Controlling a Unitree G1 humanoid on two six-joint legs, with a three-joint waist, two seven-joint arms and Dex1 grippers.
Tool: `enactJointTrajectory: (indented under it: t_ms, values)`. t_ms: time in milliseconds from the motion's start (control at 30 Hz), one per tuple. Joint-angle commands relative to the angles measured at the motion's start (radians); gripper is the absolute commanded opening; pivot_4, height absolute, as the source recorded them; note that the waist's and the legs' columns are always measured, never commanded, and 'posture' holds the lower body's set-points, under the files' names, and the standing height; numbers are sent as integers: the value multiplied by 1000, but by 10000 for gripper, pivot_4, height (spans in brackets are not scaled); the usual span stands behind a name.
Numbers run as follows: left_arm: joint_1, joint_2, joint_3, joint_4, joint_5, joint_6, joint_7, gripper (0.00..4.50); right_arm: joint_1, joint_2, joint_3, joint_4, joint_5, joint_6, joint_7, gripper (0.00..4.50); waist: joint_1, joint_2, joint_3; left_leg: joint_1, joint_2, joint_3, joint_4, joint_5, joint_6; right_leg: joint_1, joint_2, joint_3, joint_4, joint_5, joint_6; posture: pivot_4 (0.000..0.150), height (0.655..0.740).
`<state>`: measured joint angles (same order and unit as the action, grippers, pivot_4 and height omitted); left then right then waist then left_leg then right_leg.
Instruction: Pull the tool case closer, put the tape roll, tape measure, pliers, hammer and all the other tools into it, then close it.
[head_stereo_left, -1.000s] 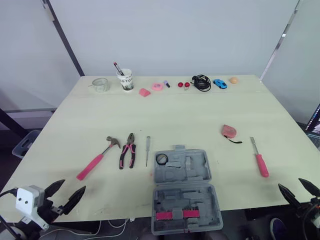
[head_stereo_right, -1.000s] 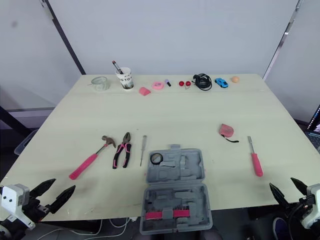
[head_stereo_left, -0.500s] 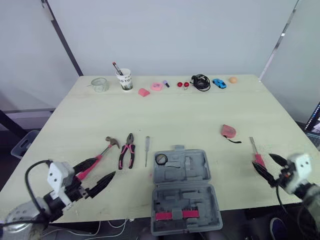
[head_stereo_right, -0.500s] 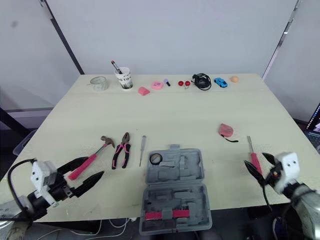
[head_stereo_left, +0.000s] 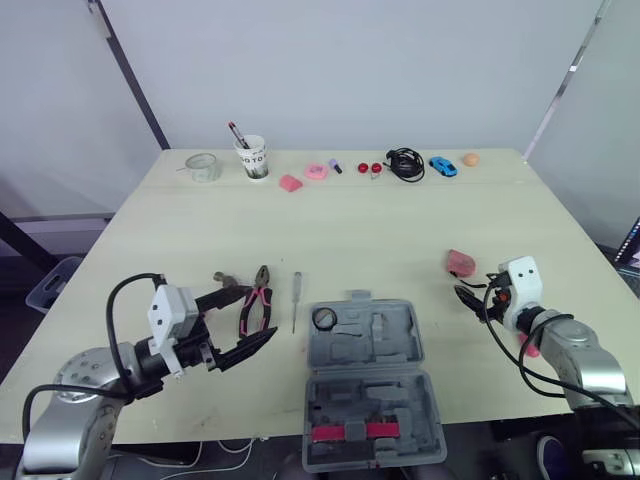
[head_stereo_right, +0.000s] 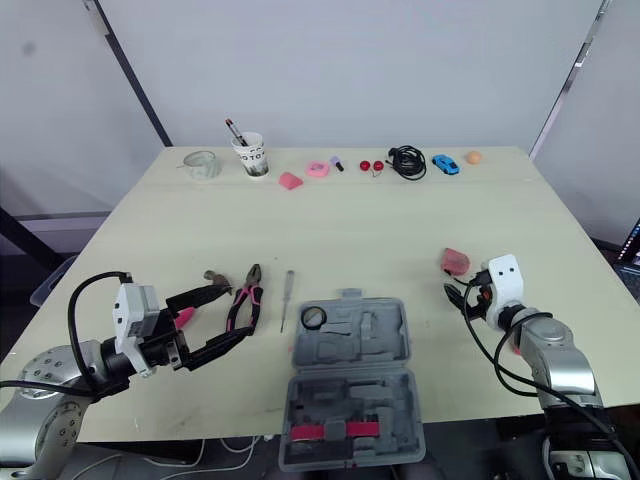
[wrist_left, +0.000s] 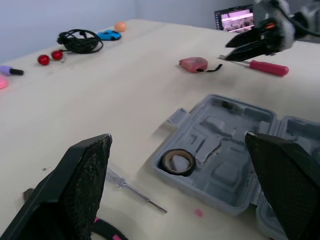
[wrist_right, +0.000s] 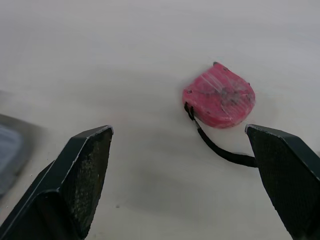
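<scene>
Near the front edge of the table (head_stereo_left: 350, 215), about the middle, the tool case (head_stereo_left: 365, 375) lies open with both grey halves flat. The tape roll (head_stereo_left: 323, 319) sits in the far left corner of its far half.

Just left of the case a slim screwdriver (head_stereo_left: 296, 300) lies on the table, then the pliers (head_stereo_left: 258, 305), then the hammer (head_stereo_right: 215, 276), whose pink handle runs under the left gripper (head_stereo_left: 243, 320). That gripper hovers well above the handle with its jaws spread wide, grasping nothing; no finger touches the handle.

Right of the case, apart from it, the tape measure (wrist_right: 220, 101) lies with its black strap trailing. The right gripper (wrist_right: 177, 129) sits just near of it, jaws released and empty, pointing toward it. A pink-handled screwdriver (wrist_left: 265, 66) lies further right, partly behind that arm.

Along the far edge stand a paper cup (head_stereo_left: 254, 158), a black cable (head_stereo_left: 404, 164), a blue toy car (head_stereo_left: 441, 166) and an orange ball (head_stereo_left: 469, 159).
</scene>
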<state>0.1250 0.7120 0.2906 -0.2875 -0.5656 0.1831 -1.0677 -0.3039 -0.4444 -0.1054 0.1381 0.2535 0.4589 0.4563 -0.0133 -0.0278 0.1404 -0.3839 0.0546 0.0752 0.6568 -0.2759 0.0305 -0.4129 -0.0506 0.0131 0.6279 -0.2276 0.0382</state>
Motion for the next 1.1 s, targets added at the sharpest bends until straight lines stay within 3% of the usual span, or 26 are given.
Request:
enactJointTrajectory:
  t_ms: [33, 400, 633, 700, 900, 1100]
  values:
    - [-26, 27, -10, -49, -29, 12, -28, 45000, -55, 13, -7, 37, -19, 6, -38, 44684, -1, 0, 0, 0, 0, 0, 0, 0, 0, 0, 0, 0, 0, 0, 0, 1500, 7400]
    - [-123, 53, -69, -53, -29, 44, -68, 45000, -214, 86, 13, 275, -74, 0, -91, 44684, -2, 1, 0, 0, 0, 1, 0, 0, 0, 0, 2, 1, 2, 1, 1, 1500, 7400]
    - [-130, 48, -73, -56, -22, 47, -63, 45000, -226, 124, 31, 293, -85, 64, -113, 44684, -4, 1, 0, 1, 0, 1, 0, 0, 0, 0, 2, 1, 2, 2, 3, 1500, 7400]
    - [-132, 47, -75, -56, -20, 47, -61, 45000, -225, 128, 34, 295, -94, 67, -118, 39461, -5, 1, 0, 1, 0, 2, 0, 0, 0, 0, 2, 1, 2, 2, 3, 1500, 7400]
    - [-130, 48, -75, -58, -18, 46, -59, 45000, -236, 138, 35, 327, -108, 53, -134, 14626, -4, 1, 0, 1, 0, 2, 0, 0, 0, 0, 2, 1, 2, 2, 3, 1500, 7400]
    - [-128, 49, -76, -59, -17, 46, -59, 45000, -266, 146, 32, 370, -115, 34, -140, 14626, -6, 1, 0, 1, 0, 2, 0, 0, 0, 0, 2, 2, 2, 2, 3, 1500, 7400]
